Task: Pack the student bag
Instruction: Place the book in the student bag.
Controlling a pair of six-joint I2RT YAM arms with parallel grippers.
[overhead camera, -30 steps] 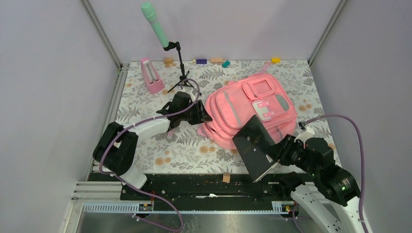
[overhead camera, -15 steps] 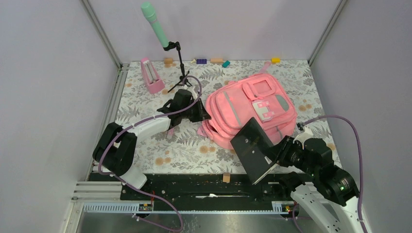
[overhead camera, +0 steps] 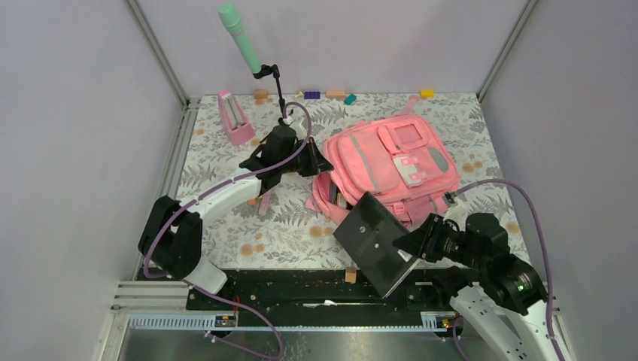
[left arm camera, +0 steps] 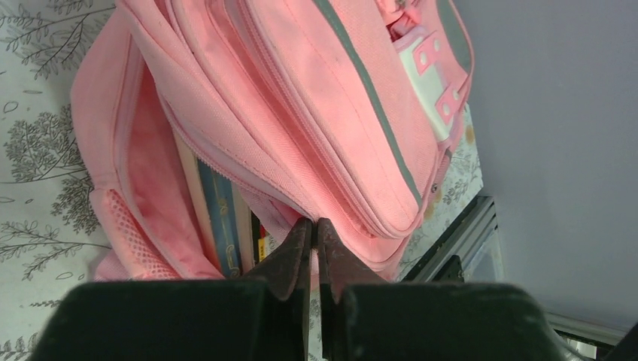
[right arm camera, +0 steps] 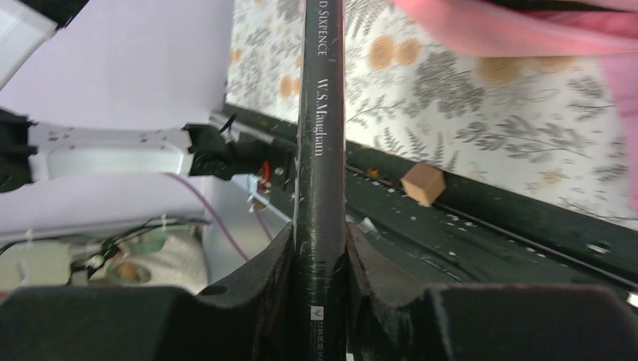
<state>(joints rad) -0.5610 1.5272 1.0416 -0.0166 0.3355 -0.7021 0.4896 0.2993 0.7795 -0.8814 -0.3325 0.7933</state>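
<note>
Bag [overhead camera: 391, 169] lay centre frame, mouth facing lower left. Left gripper [left arm camera: 316, 226] was pinched shut on the bag's flap edge, lifting it, apparently to hold the mouth open. Books [left arm camera: 222, 218] showed inside. Right gripper [right arm camera: 320, 248] clamped a black book [overhead camera: 372, 241] by its spine, lower centre, just beside the mouth, presumably for insertion.

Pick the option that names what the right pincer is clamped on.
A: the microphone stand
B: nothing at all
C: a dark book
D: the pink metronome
C: the right pincer has its fingers pressed against both sides of the spine of a dark book, which it holds just in front of the pink backpack.
</note>
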